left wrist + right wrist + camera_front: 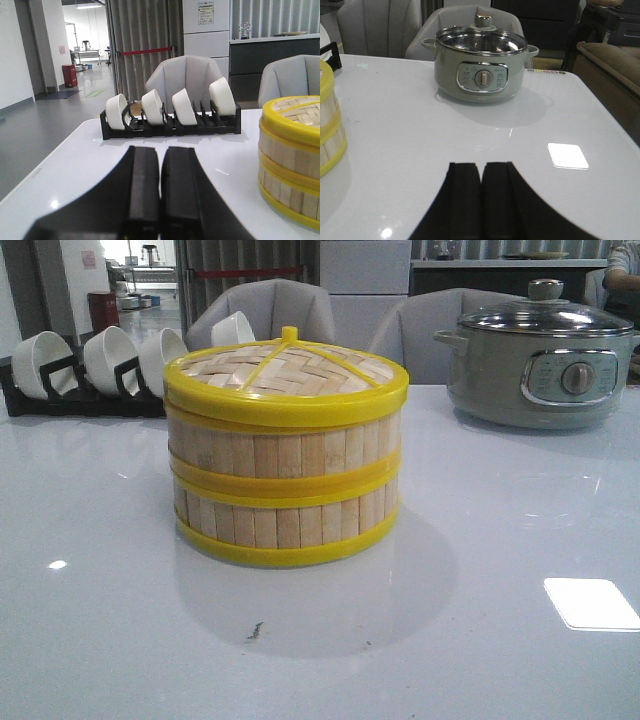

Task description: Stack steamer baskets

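Note:
Two steamer baskets (285,475) stand stacked one on the other in the middle of the white table, with the woven bamboo lid (287,368) and its yellow knob on top. The stack also shows in the left wrist view (291,160) and at the edge of the right wrist view (329,125). My left gripper (161,148) is shut and empty, low over the table, apart from the stack. My right gripper (481,164) is shut and empty, also apart from it. Neither gripper shows in the front view.
A black rack with white bowls (95,365) stands at the back left; it also shows in the left wrist view (170,112). A grey-green electric pot with a glass lid (540,355) stands at the back right, also in the right wrist view (481,62). Chairs stand behind the table.

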